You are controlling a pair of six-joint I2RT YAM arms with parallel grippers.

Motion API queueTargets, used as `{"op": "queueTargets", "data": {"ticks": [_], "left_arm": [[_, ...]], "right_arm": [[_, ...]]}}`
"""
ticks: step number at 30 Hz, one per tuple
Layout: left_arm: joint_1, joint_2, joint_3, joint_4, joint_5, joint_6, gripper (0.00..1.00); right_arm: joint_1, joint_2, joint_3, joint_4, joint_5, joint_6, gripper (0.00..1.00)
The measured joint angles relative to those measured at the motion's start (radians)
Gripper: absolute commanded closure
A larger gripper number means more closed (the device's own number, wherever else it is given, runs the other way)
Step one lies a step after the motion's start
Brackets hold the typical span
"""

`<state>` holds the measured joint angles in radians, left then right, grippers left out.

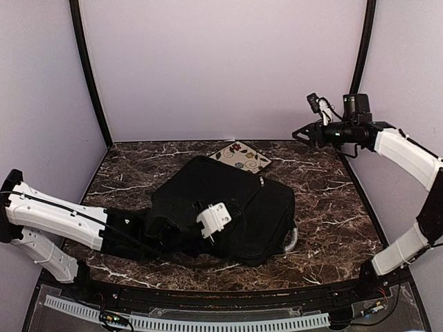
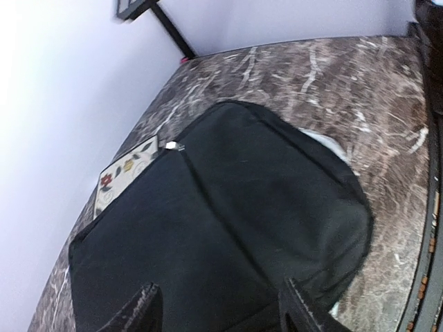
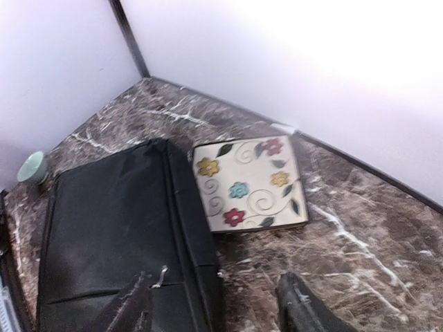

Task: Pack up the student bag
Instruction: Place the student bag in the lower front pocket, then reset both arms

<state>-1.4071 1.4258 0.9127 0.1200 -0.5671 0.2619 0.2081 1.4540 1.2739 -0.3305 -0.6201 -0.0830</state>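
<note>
- At centre frame, the backpack point(image 1: 242, 200) lies on the table point(image 1: 332, 228).
- Left fingers point(image 2: 138, 311) hang over it, released, empty.
- Right fingers point(image 3: 301, 308), upper right, released too.

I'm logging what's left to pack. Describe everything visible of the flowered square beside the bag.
The cream square flat item carries red, yellow and blue flowers, dark leaves, thin swirls and a dark edge. It lies flat, face up, on the brown marble table near the back wall, one side against the large black fabric backpack. Nothing else touches it.
</note>
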Motion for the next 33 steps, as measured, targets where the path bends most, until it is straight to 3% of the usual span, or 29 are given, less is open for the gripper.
{"op": "queueTargets", "data": {"ticks": [4, 7, 14, 18, 22, 26, 33], "left_arm": [[0.167, -0.141, 0.000, -0.061, 0.016, -0.060, 0.21], [0.317, -0.228, 0.000, -0.070, 0.027, -0.093, 0.15], [0.621, -0.237, 0.058, -0.133, 0.109, -0.148, 0.03], [0.745, -0.195, 0.100, -0.156, 0.120, -0.211, 0.01], [0.776, -0.174, 0.072, -0.150, 0.049, -0.288, 0.01], [0.777, -0.176, -0.027, -0.126, 0.027, -0.365, 0.01], [0.777, -0.223, -0.122, -0.057, 0.014, -0.373, 0.01]], "right_arm": [[-0.068, -0.151, -0.090, 0.043, 0.114, -0.007, 0.18], [-0.106, -0.222, -0.143, 0.058, 0.183, 0.003, 0.01], [-0.148, -0.235, -0.162, 0.071, 0.330, 0.051, 0.00], [-0.150, -0.237, -0.137, 0.063, 0.413, 0.091, 0.00], [-0.150, -0.286, -0.197, 0.130, 0.462, 0.127, 0.00], [-0.164, -0.362, -0.375, 0.226, 0.468, 0.142, 0.00], [-0.196, -0.332, -0.474, 0.281, 0.451, 0.141, 0.00]]}}
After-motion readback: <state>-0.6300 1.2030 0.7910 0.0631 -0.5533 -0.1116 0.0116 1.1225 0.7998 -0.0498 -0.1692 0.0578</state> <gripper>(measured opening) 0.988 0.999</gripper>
